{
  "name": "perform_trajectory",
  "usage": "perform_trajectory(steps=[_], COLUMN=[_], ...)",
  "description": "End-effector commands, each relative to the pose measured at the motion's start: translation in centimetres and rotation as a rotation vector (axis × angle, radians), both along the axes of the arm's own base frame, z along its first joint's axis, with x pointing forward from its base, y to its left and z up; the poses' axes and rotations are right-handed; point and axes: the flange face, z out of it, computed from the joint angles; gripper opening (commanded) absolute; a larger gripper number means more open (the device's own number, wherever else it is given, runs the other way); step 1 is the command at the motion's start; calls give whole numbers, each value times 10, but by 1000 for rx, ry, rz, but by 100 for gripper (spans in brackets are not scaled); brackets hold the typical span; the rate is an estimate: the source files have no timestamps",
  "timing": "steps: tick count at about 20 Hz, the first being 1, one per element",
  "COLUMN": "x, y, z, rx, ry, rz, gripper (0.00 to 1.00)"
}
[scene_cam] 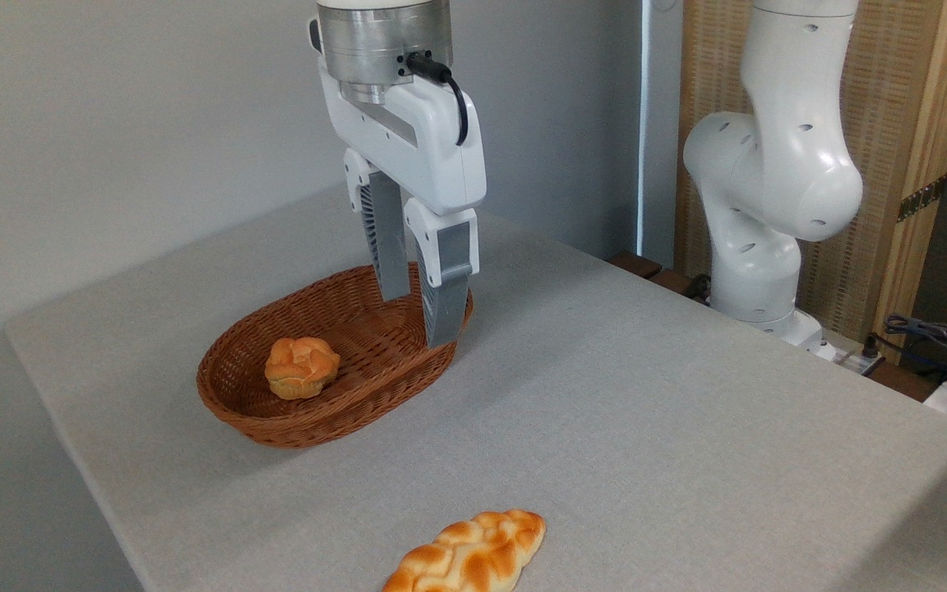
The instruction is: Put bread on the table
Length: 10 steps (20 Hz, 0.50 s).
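Bread (467,555), the braided loaf, lies on the tabletop (646,395) at lower centre, seemingly light, soft, crushable; I'd grip its middle. My pincer (417,316) hangs empty, fully open, over the basket (317,415).

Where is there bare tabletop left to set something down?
The table is bare across the wide stretch between the wicker basket, the braided loaf at the front edge, and the arm's base at the back right. It is crowded only at the basket, which holds a round bun under the gripper.
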Motion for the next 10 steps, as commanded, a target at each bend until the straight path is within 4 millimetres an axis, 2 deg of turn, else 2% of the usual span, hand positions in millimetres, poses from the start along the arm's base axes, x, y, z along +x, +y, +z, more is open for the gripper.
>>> perform_trajectory(steps=[1,2,3,6,9,10], x=[2,2,2,4,0,1], y=[-9,-18,-36,-67,-93,-94], z=[8,9,8,2,2,1], rx=[-34,-45,-52,-40,-19,-18], ry=[7,9,14,28,29,31], rz=[59,77,88,131,90,100], gripper=[100,100,100,100,100,100])
